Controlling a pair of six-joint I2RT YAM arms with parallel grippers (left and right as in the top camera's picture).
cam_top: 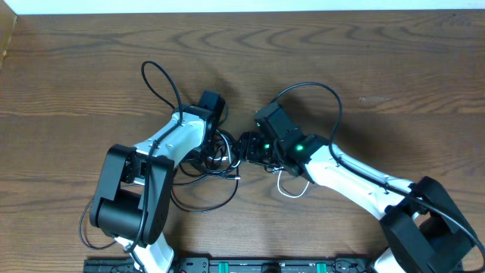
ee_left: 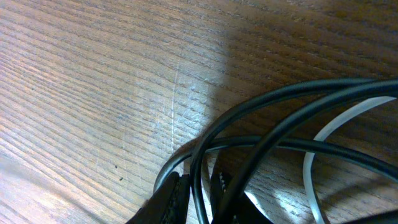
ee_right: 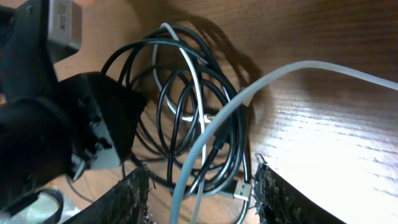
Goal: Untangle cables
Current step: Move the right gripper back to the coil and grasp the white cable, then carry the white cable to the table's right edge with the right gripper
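Jaws of the left gripper (ee_left: pixel 198 198) are pinched together on a black cable (ee_left: pixel 198 163); jaws of the right gripper (ee_right: pixel 202 199) stand apart, straddling the tangle.

Cables (cam_top: pixel 220 155) lie heaped at the middle of the desk (cam_top: pixel 379 61), between the two wrists, with a white loop showing on the near-edge side of the right arm. In the right wrist view, black coils sit between the rough-padded fingers (ee_right: pixel 134 196). A white cable (ee_right: pixel 323 68) crosses over them and runs down through the gap, and a small metal plug (ee_right: pixel 242 190) lies just beside the other finger. Whether the plug bears any marking cannot be told.
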